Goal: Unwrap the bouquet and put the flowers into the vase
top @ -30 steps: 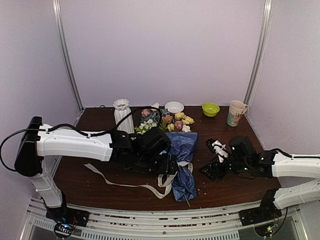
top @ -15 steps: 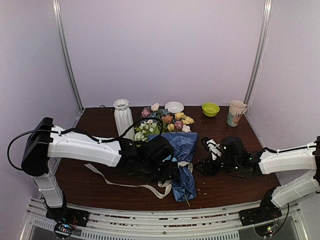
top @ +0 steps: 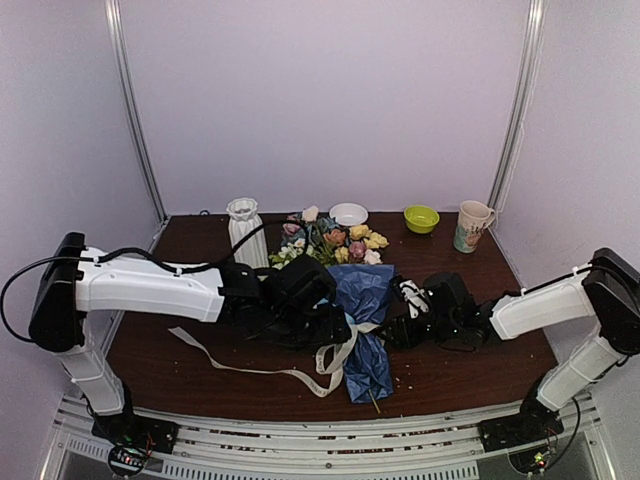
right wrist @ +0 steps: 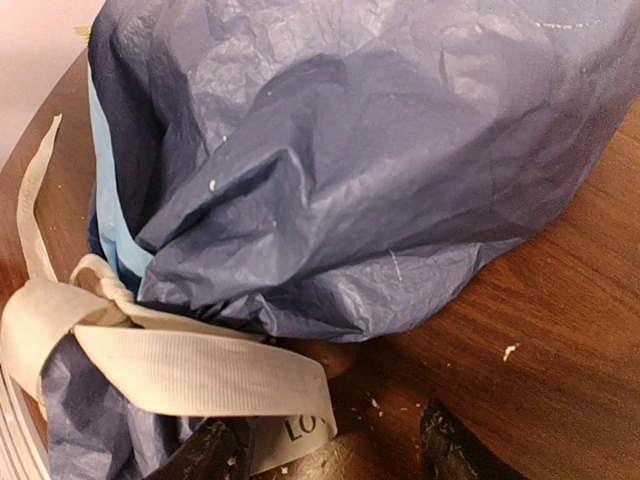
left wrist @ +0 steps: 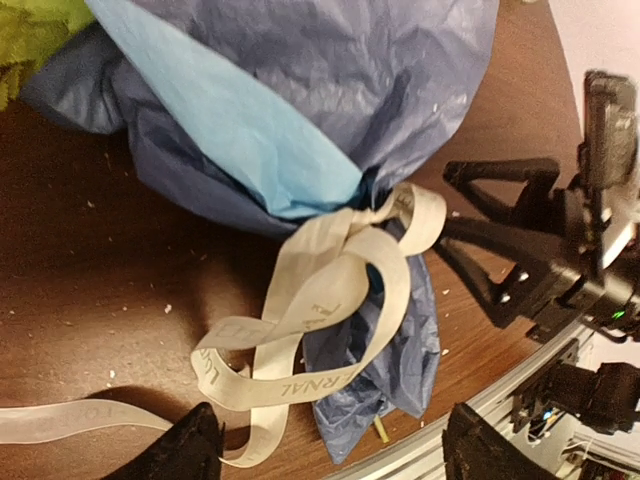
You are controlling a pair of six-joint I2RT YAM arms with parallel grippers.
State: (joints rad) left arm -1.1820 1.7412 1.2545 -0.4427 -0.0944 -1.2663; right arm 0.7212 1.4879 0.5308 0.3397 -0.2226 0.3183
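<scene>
The bouquet (top: 365, 300) wrapping conceals its stems (one tip (top: 376, 404) pokes out).

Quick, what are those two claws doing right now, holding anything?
Left gripper: open, cream ribbon between its fingers, gripping nothing.
Right gripper: open, ribbon end between its fingers, not clamped.

A dark brown wooden tabletop (top: 470, 290) fills the lower middle of the overhead view, enclosed by pale lilac walls (top: 330, 100), with one slanting metal post (top: 135, 110) at upper left and a second post (top: 515, 100) at upper right. Along its far edge a small white bowl (top: 348, 213) sits at centre, a lime-green bowl (top: 421, 218) to its right, and a cream patterned mug (top: 472, 226) with a handle further right, each standing apart. In both wrist views pale crumbs (left wrist: 168, 308) dot the wood.
</scene>
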